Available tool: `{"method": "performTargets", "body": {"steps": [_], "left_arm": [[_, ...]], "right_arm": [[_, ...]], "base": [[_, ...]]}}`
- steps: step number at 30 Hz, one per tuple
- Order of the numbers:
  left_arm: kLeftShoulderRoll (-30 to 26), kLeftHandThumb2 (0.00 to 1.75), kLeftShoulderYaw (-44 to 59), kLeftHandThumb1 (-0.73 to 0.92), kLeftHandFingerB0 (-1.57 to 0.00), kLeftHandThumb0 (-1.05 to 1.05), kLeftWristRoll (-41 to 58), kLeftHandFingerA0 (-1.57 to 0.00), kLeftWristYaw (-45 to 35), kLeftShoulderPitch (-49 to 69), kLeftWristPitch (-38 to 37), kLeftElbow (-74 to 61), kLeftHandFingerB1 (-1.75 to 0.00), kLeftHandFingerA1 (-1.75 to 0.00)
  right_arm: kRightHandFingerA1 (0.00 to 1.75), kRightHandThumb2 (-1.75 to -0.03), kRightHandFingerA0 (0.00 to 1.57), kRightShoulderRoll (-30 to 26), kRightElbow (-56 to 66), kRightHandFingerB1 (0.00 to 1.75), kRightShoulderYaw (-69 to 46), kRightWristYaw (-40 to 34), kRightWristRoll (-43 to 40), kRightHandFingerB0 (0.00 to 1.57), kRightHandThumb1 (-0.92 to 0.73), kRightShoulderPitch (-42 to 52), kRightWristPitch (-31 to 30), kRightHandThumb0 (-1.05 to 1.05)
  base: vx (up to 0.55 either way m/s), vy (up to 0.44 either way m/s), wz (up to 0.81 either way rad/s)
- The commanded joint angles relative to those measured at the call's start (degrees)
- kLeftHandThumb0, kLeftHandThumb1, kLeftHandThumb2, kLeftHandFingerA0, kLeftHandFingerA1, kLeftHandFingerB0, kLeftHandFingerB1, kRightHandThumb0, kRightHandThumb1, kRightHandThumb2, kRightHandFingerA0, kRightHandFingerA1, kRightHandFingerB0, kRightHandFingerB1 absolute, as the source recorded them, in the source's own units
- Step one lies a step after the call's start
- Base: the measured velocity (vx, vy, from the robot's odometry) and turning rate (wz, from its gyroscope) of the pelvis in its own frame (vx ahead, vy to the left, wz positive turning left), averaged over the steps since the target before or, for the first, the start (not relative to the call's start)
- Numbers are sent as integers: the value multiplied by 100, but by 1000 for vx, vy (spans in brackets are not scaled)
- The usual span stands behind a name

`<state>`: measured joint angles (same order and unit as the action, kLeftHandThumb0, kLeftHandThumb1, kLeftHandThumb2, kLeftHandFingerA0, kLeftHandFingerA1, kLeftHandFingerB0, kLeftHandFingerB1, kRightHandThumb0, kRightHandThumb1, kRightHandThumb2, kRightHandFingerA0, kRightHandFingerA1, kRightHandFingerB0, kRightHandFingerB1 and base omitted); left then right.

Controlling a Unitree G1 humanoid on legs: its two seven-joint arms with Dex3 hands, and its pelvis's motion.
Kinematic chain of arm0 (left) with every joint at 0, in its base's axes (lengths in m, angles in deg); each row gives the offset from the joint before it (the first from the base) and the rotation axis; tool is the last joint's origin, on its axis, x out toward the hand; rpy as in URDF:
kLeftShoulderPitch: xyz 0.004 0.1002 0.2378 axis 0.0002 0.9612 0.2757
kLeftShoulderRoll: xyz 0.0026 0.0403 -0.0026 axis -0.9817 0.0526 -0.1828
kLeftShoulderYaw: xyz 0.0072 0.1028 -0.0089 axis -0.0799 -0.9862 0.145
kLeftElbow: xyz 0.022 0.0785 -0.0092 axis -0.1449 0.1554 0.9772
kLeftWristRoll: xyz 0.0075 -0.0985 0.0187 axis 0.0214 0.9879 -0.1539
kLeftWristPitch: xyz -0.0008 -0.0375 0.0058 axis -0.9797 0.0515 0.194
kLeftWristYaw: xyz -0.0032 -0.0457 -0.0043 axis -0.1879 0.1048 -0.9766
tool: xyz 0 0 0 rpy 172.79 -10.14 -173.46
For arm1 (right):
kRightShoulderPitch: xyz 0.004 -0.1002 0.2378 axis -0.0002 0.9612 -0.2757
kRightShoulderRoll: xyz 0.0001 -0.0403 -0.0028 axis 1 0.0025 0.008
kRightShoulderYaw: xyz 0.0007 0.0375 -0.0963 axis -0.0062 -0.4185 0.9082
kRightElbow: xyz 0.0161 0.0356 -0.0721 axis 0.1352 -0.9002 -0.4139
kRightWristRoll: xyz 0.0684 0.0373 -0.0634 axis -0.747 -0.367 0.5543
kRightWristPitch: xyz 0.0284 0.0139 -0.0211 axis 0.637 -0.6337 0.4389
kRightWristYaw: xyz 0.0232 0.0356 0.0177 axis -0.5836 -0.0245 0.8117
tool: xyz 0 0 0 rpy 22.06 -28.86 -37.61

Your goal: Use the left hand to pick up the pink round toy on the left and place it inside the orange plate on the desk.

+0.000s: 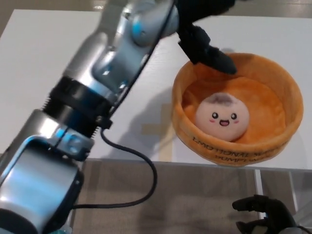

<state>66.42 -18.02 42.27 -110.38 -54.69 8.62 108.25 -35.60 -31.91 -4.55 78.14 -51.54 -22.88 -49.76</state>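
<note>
right hand (265, 217): near right, below desk edge, fingers loosely spread, holding nothing
pink round toy (222, 117): smiley face, brownish patch on top, lying inside orange plate (273, 146)
left hand (202, 41): above plate's far-left rim, released, clear of toy
desk (44, 73): white

White desk (44, 73), tan floor (204, 200).

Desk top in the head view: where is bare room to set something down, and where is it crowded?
The white desk is bare left of the left arm, and along the far edge behind the orange plate. It is crowded at the plate: the pink round toy fills its middle, and the left robot hand hangs over its far-left rim.
</note>
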Motion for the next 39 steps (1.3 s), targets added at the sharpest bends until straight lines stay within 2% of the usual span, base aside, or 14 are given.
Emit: {"method": "performTargets", "body": {"steps": [1, 5, 7, 9, 10, 11, 12, 14, 15, 19, 22, 23, 29, 39], "left_arm": [[-563, 54, 950, 40, 0, -57, 1795, 0, -999, 1056, 161, -2505, 0, 0], [-728, 68, 1340, 37, 0, -55, 2478, 0, -1131, 1563, 63, -3313, 0, 0], [-1031, 82, 2059, 32, 0, -11, 3578, -2, -1328, 2373, 282, -4641, -48, -51], [-1125, 82, 2327, 32, 0, -11, 3965, -2, -1366, 2672, 328, -5069, -48, -51], [-1187, 54, 2531, 39, -28, -15, 4255, -20, -1385, 2935, 333, -5326, -31, -40], [-1225, 54, 2658, 39, -28, -15, 4434, -20, -1397, 3104, 343, -5482, -31, -40], [-1291, 80, 2897, 31, -25, -9, 4678, -15, -1437, 3450, 236, -5682, -52, -52], [-1365, 80, 3145, 31, -25, -9, 4914, -15, -1479, 3818, 118, -5880, -52, -52], [-1468, 58, 3400, 48, -55, -18, 5084, -32, -1596, 4062, 110, -5954, -45, -40], [-1751, 56, 4127, 58, -75, -15, 6357, -54, -2272, 5000, 750, -5961, -50, -43], [-1905, 58, 4364, 62, -76, -9, 6482, -52, -2867, 5739, 780, -5753, -50, -46], [-1919, 59, 4416, 66, -58, -5, 6613, -57, -2990, 6040, 1003, -5729, -45, -50], [-1928, 61, 4517, 73, -62, -11, 7088, -53, -3336, 7002, 1643, -5521, -46, -51], [-1843, 72, 3931, 75, -61, 6, 5702, -49, -3859, 8218, 374, -4275, -48, -50]], "right_arm": [[83, -55, 56, -19, -17, 78, -75, 10, -25, 64, -56, 18, -26, -10], [83, -55, 56, -32, -15, 78, -80, 16, -17, 64, -55, 32, -13, -10], [82, -55, 55, -58, -18, 78, -82, 30, -8, 63, -56, 15, -18, -11], [82, -55, 55, -72, -16, 78, -86, 51, -12, 63, -56, 3, -38, -11], [83, -56, 56, -84, -13, 78, -81, 36, -1, 65, -55, 1, -24, -10], [83, -56, 56, -90, -11, 78, -76, 23, 9, 65, -55, 0, -10, -10], [83, -56, 57, -107, -13, 78, -73, 4, 21, 65, -54, -7, -8, -10], [83, -56, 57, -123, -17, 78, -72, -13, 33, 65, -54, -17, -12, -10], [83, -55, 57, -128, -21, 78, -79, -3, 27, 64, -55, -29, -17, -10], [83, -55, 57, -142, -26, 78, -107, 30, 8, 64, -55, -49, -37, -10], [85, -55, 60, -131, -19, 78, -99, 17, 23, 63, -55, -42, -40, -10], [85, -55, 61, -126, -21, 77, -95, 10, 29, 63, -54, -50, -51, -11], [83, -55, 57, -131, -26, 77, -117, 48, 18, 62, -55, -71, -44, -11], [85, -55, 59, -178, -53, 78, -178, 123, -5, 62, -55, -81, 5, -13]], "base": [[0, 0, 0], [0, 0, 0], [0, 0, 0], [0, 0, 0], [0, 0, 0], [0, 0, 0], [0, 0, 0], [0, 0, 0], [0, 0, 0], [0, 0, 0], [0, 0, 0], [0, 0, 0], [0, 0, 0], [0, 0, 0]]}}
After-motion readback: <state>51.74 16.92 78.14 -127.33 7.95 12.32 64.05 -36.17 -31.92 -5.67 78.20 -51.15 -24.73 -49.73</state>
